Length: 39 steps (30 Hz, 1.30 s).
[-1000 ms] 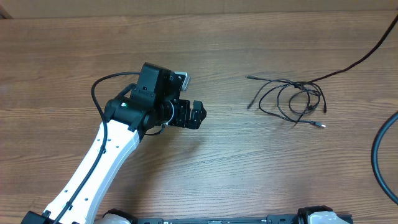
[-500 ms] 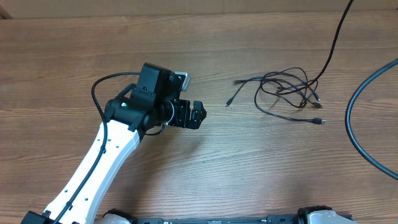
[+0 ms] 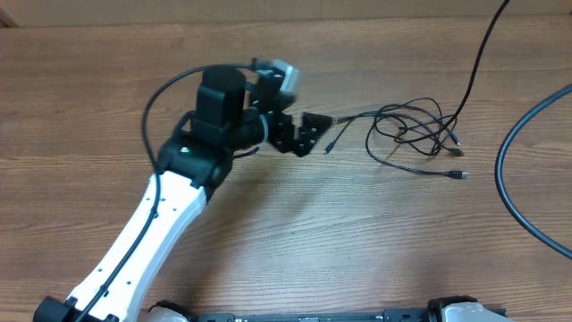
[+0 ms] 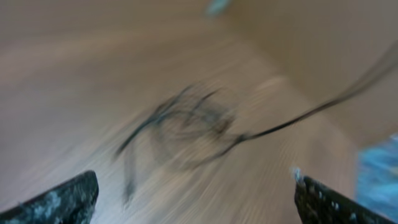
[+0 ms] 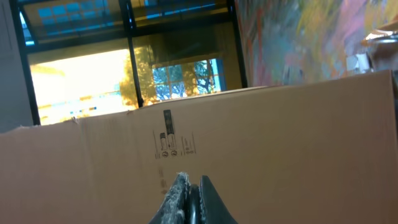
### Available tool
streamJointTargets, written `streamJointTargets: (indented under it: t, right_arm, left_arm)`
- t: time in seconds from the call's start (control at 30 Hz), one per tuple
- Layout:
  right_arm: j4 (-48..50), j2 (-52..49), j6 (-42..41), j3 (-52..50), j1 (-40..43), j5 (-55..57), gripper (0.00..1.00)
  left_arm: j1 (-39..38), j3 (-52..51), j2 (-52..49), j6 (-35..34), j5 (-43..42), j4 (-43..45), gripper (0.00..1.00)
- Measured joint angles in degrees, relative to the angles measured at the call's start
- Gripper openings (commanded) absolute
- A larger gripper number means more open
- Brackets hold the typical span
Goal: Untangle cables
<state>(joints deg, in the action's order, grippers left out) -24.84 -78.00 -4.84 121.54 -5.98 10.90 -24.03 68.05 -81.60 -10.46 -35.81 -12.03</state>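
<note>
Swinging up and to its right in the last half second, my left arm has carried the left gripper (image 3: 304, 134) from open tabletop toward the tangle of thin black cables (image 3: 416, 132). The tangle has not shifted in that time. It lies on the brown wood-grain table (image 3: 268, 250), right of centre, and its nearest small dark plug end (image 3: 328, 148) appears just beside the gripper from overhead. I read this as the approach still under way. The reach is not closed, and nothing is gripped yet.

The left jaws stand wide apart. In the left wrist view the two black fingertips (image 4: 62, 199) sit at the bottom corners, with the tangle blurred between and beyond them. That view is smeared by motion, so I cannot line up on any one strand from it.

The right gripper (image 5: 193, 202) does not show in the overhead view. Its own camera shows the fingers pressed together with nothing visible between them, facing a brown cardboard wall (image 5: 280, 137).

By count there is one tangle. I can make out at least three plug ends, one of them a silvery plug (image 3: 458, 175) at the lower right. The loops overlap too much for me to number the cords. One long black strand (image 3: 478, 63) leaves the tangle and runs off the top edge. One thick black hose-like cable (image 3: 503, 183) curves along the right side, apart from the tangle.
</note>
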Motion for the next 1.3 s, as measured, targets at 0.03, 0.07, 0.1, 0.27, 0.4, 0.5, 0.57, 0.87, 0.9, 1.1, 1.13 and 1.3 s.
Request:
streamJointTargets:
  t: [0.03, 0.07, 0.1, 0.27, 0.4, 0.5, 0.57, 0.87, 0.9, 1.1, 1.13, 1.3]
  right_arm:
    - [-0.13, 0.15, -0.90, 0.00, 0.00, -0.24, 0.04]
    - [-0.13, 0.22, -1.40, 0.00, 0.00, -0.66, 0.04]
    - [-0.28, 0.39, -2.25, 0.00, 0.00, -1.36, 0.04]
    - [-1.22, 1.64, -4.59, 0.00, 0.00, -4.07, 0.04]
    - [-2.49, 2.58, -5.27, 0.00, 0.00, -5.11, 0.04]
    - [-2.89, 2.78, -5.62, 0.00, 0.00, -5.97, 0.04]
    - [-3.39, 2.78, -5.64, 0.00, -0.02, -6.27, 0.04]
    - [-4.81, 2.78, -6.19, 0.00, 0.00, -7.69, 0.04]
    - [-5.01, 2.78, -6.56, 0.00, 0.00, -7.96, 0.04]
    - [-8.98, 2.84, -7.13, 0.00, -0.02, -6.97, 0.04]
    - [-10.99, 2.95, -7.13, 0.00, 0.00, -4.44, 0.04]
    - [-21.14, 3.58, -7.13, 0.02, 0.00, 11.45, 0.04]
  left_arm:
    - [-1.27, 0.17, -1.33, 0.76, -3.76, 5.40, 1.00]
    - [-2.36, 0.24, -2.67, 1.27, -6.40, 8.90, 1.00]
    - [-3.08, 0.24, -3.61, 1.62, -7.63, 10.91, 1.00]
    - [-8.41, 0.17, -13.57, 2.95, -12.57, 25.64, 1.00]
    - [-10.86, 0.11, -20.61, 3.17, -13.64, 31.06, 1.00]
    - [-11.76, -0.02, -22.93, 3.23, -13.97, 35.71, 1.00]
    - [-12.74, -0.07, -24.57, 3.21, -13.86, 41.46, 1.00]
    - [-22.12, -0.09, -27.28, 4.57, 0.63, 46.51, 0.04]
    - [-23.04, -0.09, -27.28, 4.90, 2.56, 46.86, 0.04]
    - [-23.67, -0.09, -27.36, 3.19, 9.27, 55.74, 0.04]
    - [-22.43, -0.09, -27.36, 0.07, 9.81, 58.62, 0.04]
    - [-14.32, -0.31, -24.09, -16.28, 8.68, 72.67, 0.04]
